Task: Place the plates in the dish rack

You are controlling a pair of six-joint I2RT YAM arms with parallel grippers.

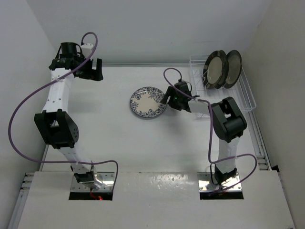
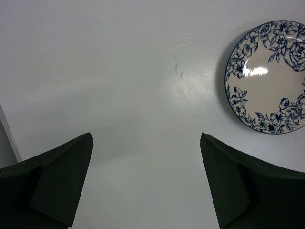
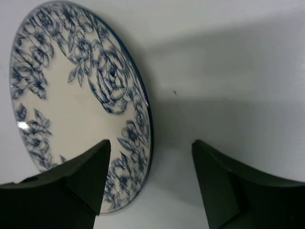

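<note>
Right wrist view first: my right gripper (image 3: 151,145) is spread wide with nothing in it. The rim of the blue floral plate (image 3: 71,95) runs up between its fingers, one finger over the patterned border and the other over bare table (image 3: 228,71). The plate looks to lie flat on the table, not lifted. On the top external view, behind that gripper on the side away from the plate, stands the white wire dish rack (image 1: 248,95). The dark-rimmed plates (image 1: 215,70) sit upright on edge at its far end; I count two for certain and cannot tell whether another hides behind them. Well beyond the floral plate, my left gripper (image 2: 145,140) hangs over bare table, jaws apart and empty, with the plate ahead and to its right. I judge the job mostly done. The floral plate is the only one I see outside the rack, and it needs pinching at the rim, carrying back and slotting upright.
</note>
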